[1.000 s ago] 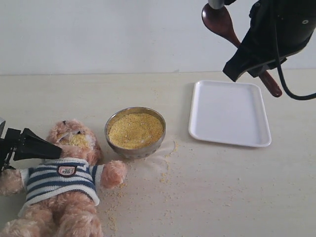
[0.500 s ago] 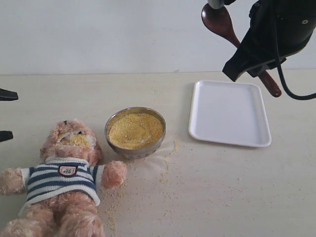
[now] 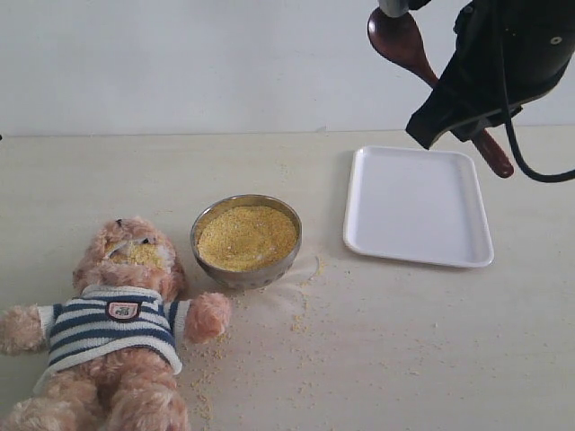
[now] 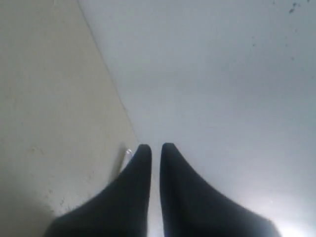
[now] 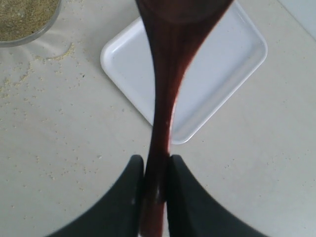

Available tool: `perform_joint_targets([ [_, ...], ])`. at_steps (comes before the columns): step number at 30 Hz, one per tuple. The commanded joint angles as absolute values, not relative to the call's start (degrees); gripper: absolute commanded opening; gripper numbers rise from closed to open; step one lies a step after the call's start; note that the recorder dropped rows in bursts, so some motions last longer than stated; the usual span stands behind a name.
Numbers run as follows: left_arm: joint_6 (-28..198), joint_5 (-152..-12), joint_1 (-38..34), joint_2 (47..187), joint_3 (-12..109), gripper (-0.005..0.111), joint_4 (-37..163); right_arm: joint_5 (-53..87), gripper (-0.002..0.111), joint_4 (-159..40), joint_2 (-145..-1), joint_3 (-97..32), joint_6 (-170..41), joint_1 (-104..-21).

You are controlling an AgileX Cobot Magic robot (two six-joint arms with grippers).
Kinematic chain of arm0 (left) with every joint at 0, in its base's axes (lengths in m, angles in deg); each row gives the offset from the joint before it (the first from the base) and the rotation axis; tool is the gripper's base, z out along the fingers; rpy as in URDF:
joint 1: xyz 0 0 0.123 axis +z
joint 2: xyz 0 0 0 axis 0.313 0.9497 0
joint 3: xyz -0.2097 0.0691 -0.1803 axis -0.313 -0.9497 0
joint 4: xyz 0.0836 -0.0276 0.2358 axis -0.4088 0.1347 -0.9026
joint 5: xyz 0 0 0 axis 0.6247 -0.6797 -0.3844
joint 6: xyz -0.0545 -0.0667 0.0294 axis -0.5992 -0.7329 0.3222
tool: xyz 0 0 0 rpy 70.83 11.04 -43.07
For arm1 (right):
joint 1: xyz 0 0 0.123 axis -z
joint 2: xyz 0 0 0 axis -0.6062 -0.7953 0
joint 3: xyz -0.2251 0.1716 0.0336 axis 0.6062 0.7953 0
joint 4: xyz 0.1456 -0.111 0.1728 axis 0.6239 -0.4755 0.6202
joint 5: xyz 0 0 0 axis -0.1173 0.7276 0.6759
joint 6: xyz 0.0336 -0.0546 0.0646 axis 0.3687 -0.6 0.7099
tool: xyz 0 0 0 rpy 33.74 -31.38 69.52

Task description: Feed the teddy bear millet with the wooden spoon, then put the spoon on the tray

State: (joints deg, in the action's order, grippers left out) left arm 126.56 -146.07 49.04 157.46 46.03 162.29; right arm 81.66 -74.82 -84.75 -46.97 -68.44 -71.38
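The teddy bear [image 3: 121,305] lies on its back at the table's front left, with millet grains on its muzzle. More millet [image 3: 245,236] fills a round metal bowl [image 3: 205,254] beside its head. The white tray [image 3: 418,206] lies to the right, with nothing on it. High above the tray's far edge, my right gripper [image 5: 156,165] is shut on the handle of the wooden spoon [image 3: 400,40], whose bowl points up and left. The tray [image 5: 217,74] lies below the spoon [image 5: 165,89]. My left gripper [image 4: 155,148] is shut on nothing, out of the exterior view, over the table edge by a pale wall.
Loose millet crumbs [image 3: 296,314] are scattered on the table in front of the bowl and beside the bear's arm. The right arm's black housing [image 3: 503,63] and its cable hang over the tray's far right corner. A pale wall stands behind the table.
My left gripper has drawn away from the bear's head to the left, out of the exterior view, and has closed. The right arm and the spoon have stayed still.
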Motion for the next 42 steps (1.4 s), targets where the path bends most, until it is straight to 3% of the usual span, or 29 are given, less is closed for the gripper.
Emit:
perform_joint_targets([
  [1,128.31,-126.32,48.29,152.53,46.52,0.005,158.50,81.91,0.000,-74.77,-84.12,-46.99,-68.90,-71.00],
  [6,119.65,-95.82,46.21,143.74,46.52,0.005,134.26,81.97,0.000,-74.68,-84.12,-46.99,-67.93,-71.00],
  [14,117.77,-69.53,46.21,135.83,46.75,0.005,136.07,81.85,0.000,-74.75,-84.12,-46.99,-63.20,-71.00],
  [20,114.04,-68.14,46.21,129.93,46.87,0.005,117.99,81.74,0.000,-76.64,-84.63,-46.99,-63.38,-71.00],
  [31,92.33,-71.03,45.36,110.20,46.87,0.005,106.73,81.70,0.000,-78.32,-89.83,-46.99,-60.89,-71.00],
  [38,88.86,-77.37,29.35,101.87,46.87,0.005,83.70,82.02,0.000,-78.32,-93.49,-46.99,-58.29,-71.00],
  [42,88.86,-78.87,24.29,95.59,45.31,0.005,82.80,81.76,0.000,-78.32,-93.76,-46.99,-56.91,-71.00],
])
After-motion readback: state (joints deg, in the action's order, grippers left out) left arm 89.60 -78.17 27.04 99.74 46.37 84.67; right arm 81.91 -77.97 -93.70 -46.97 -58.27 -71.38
